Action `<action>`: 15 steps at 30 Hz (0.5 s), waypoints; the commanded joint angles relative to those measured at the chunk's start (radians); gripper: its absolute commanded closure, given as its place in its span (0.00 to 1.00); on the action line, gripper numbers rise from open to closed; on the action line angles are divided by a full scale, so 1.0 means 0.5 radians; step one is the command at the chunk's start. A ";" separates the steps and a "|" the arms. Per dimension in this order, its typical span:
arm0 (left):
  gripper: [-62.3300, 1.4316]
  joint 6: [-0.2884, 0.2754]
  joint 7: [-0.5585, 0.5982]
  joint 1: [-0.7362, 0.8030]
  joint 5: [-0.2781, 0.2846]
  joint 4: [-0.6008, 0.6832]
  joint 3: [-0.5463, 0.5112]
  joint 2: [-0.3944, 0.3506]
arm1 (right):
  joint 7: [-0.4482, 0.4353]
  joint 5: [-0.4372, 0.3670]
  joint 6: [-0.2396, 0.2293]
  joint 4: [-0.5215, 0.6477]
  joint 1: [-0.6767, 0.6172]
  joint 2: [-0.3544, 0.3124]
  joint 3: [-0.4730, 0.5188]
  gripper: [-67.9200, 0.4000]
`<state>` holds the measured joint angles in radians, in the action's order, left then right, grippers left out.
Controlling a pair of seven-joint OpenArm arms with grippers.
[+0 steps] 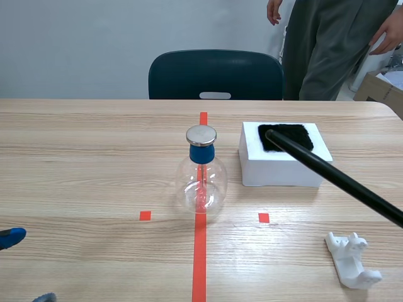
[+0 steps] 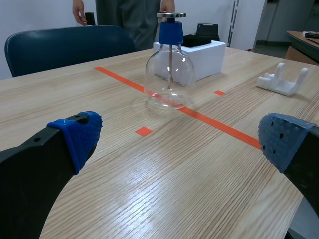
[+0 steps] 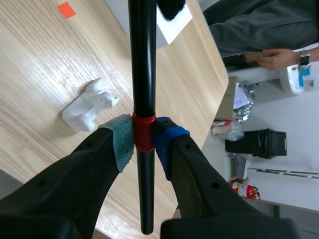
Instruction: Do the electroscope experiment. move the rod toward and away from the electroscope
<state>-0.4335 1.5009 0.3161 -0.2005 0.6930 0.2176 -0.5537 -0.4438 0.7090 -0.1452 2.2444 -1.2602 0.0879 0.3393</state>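
While gripped, rod (image 1: 334,174) prob. above cloth (image 1: 298,133)

Looking over a light wood-grain table (image 1: 75,157) toward a plain pale wall (image 1: 75,38).
Showing a dark blue chair (image 1: 189,75) pushed up at the far edge, a person (image 1: 327,44) in grey trousers standing just beside it, a cardboard box (image 1: 378,91) past the far right corner, and soft light glinting off the tabletop with its orange-red tape lines (image 1: 199,251).
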 commanded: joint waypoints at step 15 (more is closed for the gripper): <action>0.00 0.003 0.094 -0.002 0.018 0.018 -0.002 -0.008 | -0.053 -0.095 0.096 0.043 0.005 -0.021 0.019 0.99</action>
<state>-0.4335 1.5009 0.3161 -0.2005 0.6930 0.2176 -0.5537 -0.4629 0.6689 -0.1089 2.2448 -1.2587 0.0856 0.3393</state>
